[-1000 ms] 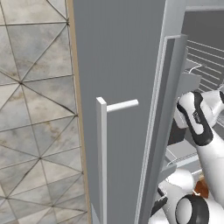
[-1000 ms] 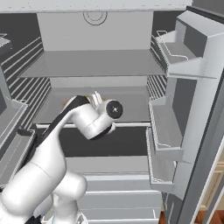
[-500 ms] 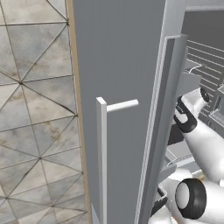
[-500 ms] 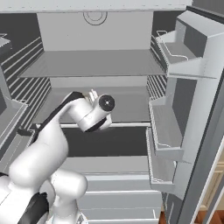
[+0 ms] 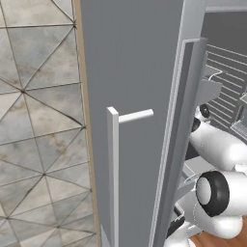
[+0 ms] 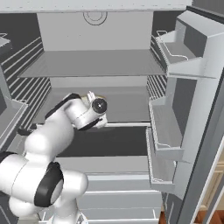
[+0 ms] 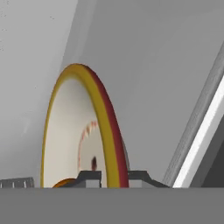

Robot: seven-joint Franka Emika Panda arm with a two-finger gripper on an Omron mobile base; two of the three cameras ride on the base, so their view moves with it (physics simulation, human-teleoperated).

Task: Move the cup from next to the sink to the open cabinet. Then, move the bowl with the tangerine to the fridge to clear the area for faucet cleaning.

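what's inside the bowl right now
In the hand view, a sliver of the orange tangerine shows low inside the bowl, by the gripper, whose fingertips straddle the rim. The grey band and fingertips cover the rest of the fruit and the bowl's bottom.

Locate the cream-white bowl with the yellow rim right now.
The wide cream-white bowl with the yellow rim fills the hand view's centre, its rim between the end effector fingertips, inside the grey-white fridge; a sliver of the orange tangerine shows at its lower left.
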